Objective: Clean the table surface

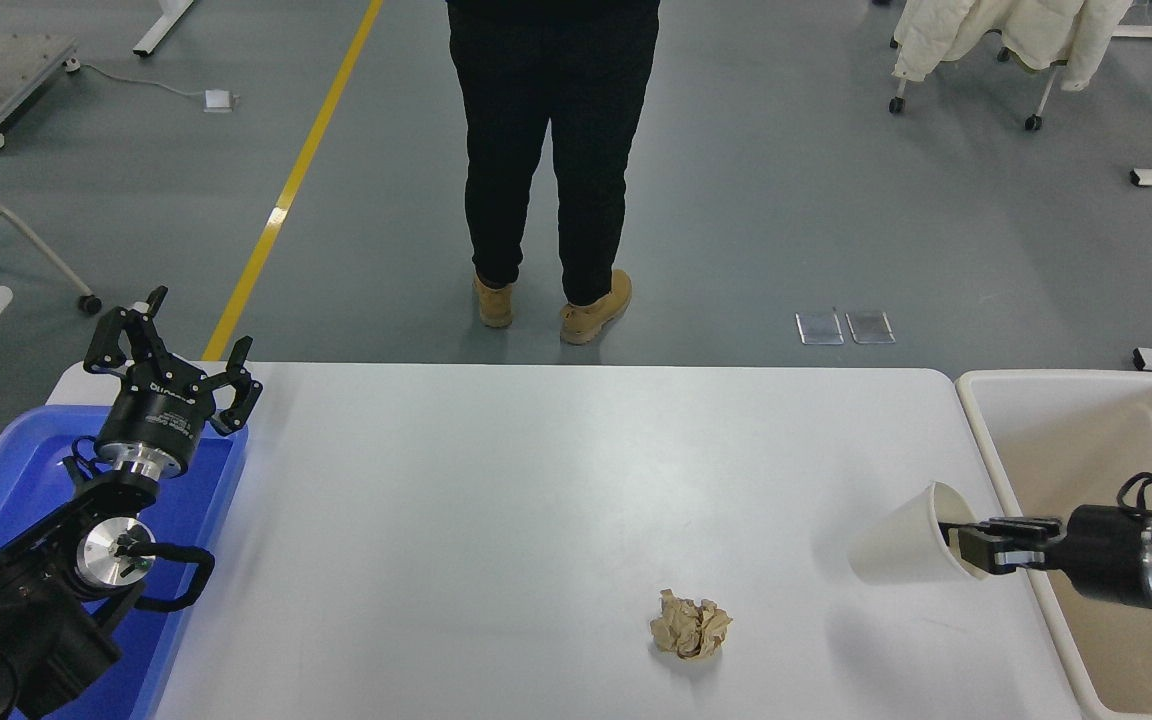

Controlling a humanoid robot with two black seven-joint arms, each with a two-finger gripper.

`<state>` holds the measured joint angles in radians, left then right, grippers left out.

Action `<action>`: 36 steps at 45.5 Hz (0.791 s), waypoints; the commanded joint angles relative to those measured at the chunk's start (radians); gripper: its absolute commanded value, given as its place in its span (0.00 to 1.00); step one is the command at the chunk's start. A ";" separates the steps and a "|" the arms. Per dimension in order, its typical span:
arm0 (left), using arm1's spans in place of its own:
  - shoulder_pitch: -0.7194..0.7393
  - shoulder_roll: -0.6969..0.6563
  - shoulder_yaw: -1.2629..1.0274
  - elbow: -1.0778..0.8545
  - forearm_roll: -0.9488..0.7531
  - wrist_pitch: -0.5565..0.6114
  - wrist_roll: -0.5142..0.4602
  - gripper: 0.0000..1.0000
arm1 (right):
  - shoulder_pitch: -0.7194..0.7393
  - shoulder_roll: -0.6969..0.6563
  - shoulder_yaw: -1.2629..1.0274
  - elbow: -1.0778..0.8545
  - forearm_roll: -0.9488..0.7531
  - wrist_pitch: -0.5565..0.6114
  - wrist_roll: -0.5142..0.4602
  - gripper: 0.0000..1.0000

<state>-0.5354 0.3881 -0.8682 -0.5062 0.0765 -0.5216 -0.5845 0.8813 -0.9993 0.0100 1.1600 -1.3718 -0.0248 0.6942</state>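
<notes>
The white table surface (536, 480) fills the middle of the head view. A crumpled brown paper ball (690, 624) lies on it near the front, right of centre. My right gripper (976, 544) comes in from the right edge and is shut on the rim of a white paper cup (904, 550). The cup is tipped on its side and held above the table's right end, its mouth toward the gripper. My left gripper (171, 355) is parked open at the lower left, over the blue tray.
A blue plastic tray (6, 480) sits at the table's left end under the left arm. A beige rectangular bin (1056, 440) stands at the right end, beside the held cup. A person (556, 150) in black trousers and tan boots stands beyond the far edge.
</notes>
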 commanded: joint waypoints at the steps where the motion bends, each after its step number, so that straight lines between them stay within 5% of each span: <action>1: 0.000 0.000 0.000 0.000 0.000 -0.001 0.000 1.00 | 0.117 -0.064 0.082 0.004 0.206 0.002 0.033 0.00; 20: 0.000 0.000 0.000 0.000 0.000 0.000 0.000 1.00 | 0.168 0.037 0.048 -0.512 0.565 0.029 0.001 0.00; 36: 0.000 0.000 0.000 0.000 -0.001 -0.002 0.000 1.00 | 0.122 0.240 -0.080 -1.006 0.813 0.131 -0.289 0.00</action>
<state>-0.5354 0.3884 -0.8682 -0.5061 0.0764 -0.5224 -0.5844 1.0358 -0.8733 0.0128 0.4381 -0.7219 0.0623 0.5780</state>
